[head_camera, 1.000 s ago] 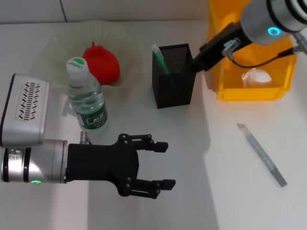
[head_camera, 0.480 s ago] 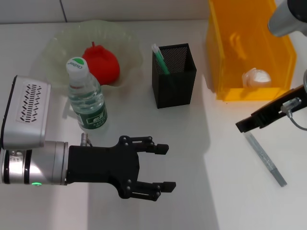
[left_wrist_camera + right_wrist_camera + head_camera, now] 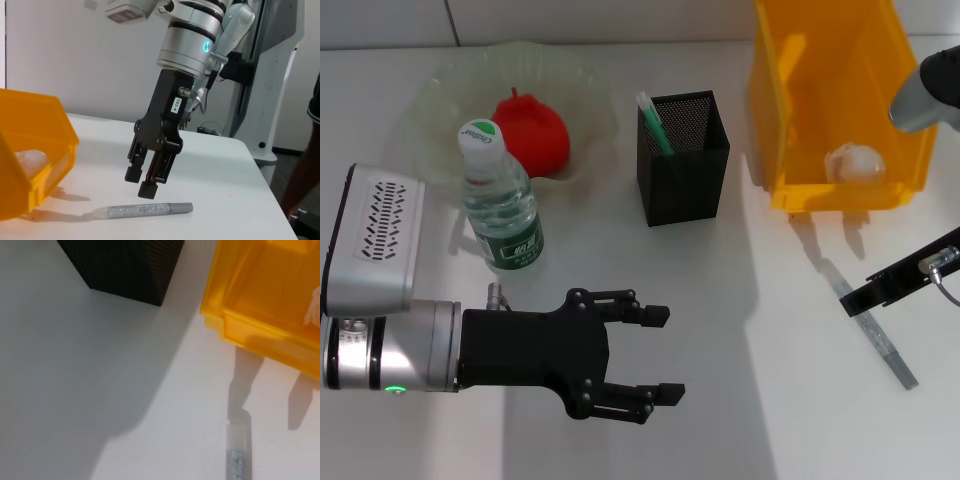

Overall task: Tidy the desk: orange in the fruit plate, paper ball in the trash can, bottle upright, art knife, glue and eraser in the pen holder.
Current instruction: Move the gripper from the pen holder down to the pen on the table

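Note:
The orange (image 3: pixel 532 130) lies in the fruit plate (image 3: pixel 440 90). The bottle (image 3: pixel 500 200) stands upright in front of the plate. The paper ball (image 3: pixel 855 160) lies in the trash can (image 3: pixel 790 100). The pen holder (image 3: pixel 685 185) holds a green-and-white stick (image 3: pixel 653 125). The eraser is not in view. The art knife (image 3: pixel 880 345) lies flat on the table at the right. My right gripper (image 3: pixel 860 297) is open and hangs just above the knife's far half, clear of it; it also shows in the left wrist view (image 3: pixel 140 182) over the knife (image 3: pixel 145 210). My left gripper (image 3: pixel 665 353) is open and empty at the front.
The table's right edge shows in the left wrist view (image 3: pixel 260 175), past the knife. In the right wrist view the pen holder (image 3: pixel 125 265) and the trash can (image 3: pixel 260 315) stand beyond the knife's tip (image 3: pixel 239 455). White table surface lies between the pen holder and my left gripper.
My right gripper has left the pen holder's rim and swung to the front right, down over the art knife. My left arm has barely moved.

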You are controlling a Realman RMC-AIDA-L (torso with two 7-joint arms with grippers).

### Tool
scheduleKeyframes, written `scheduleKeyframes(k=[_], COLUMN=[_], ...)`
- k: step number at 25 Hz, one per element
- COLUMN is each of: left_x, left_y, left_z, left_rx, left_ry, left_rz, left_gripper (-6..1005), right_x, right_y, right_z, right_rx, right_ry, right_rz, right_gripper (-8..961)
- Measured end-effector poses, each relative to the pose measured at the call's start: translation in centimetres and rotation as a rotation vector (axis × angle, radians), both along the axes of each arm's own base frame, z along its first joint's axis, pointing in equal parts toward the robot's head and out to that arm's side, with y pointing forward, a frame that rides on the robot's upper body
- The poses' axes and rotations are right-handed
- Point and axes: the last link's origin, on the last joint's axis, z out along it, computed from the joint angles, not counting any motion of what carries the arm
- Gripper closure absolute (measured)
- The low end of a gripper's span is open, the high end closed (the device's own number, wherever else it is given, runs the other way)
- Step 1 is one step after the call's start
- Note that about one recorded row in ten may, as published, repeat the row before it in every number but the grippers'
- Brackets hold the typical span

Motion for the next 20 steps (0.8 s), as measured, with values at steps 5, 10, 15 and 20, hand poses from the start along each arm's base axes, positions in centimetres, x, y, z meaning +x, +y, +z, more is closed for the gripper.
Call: scheduleKeyframes(k=[5,10,15,20], left_x=[-0.1,-0.1,-0.1,-0.1], left_y=[-0.1,-0.1,0.0,0.0], left_z=[0.1,0.1,0.1,0.1], left_rx=[0.001,0.002,0.003,0.002], left_ry=[-0.002,-0.003,-0.003,-0.003], left_rz=[0.005,0.005,0.004,0.004], left_gripper=[201,201,201,201], right_x=[0.5,0.8,1.0,1.3], right_y=[0.5,0.8,1.0,1.1], right_z=[-0.5,-0.9,-1.2,-1.3], right_rx=[-0.005,-0.015,-0.021,-0.018], right_ry=[-0.001,-0.002,-0.004,-0.02], right_rz=[-0.013,-0.02,-0.025,-0.024], right_gripper=[379,380,379,399])
